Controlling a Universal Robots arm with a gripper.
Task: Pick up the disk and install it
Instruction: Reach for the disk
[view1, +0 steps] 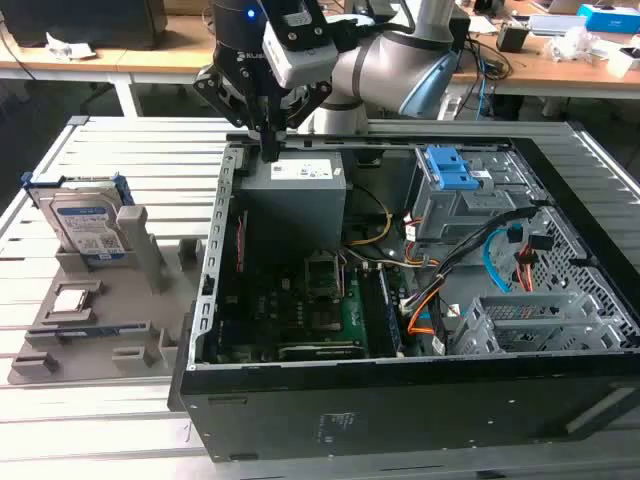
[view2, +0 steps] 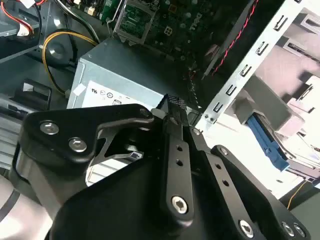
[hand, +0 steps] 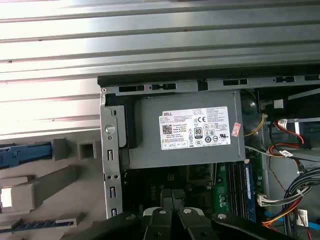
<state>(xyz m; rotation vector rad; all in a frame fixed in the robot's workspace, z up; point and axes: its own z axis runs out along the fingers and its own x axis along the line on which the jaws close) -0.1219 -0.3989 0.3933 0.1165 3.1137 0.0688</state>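
Hovering over power supply (view1: 290, 195), fingers (view1: 269, 138) pressed together, empty; disk (view1: 88, 225) well apart, upright in holder (view1: 100, 320)

You see the disk (view1: 88, 225) silver-grey with a white-and-blue label and blue rails. Your hand (view1: 269, 150) is black. The power supply (view1: 295, 195) is grey with a white label; the worktop (view1: 130, 150) is ribbed pale grey.

Disk (view1: 88, 225) upright in a holder (view1: 60, 345) at the exterior view's left of the case (view1: 400, 410), hand (view1: 270, 150) over the power supply (view1: 295, 195)
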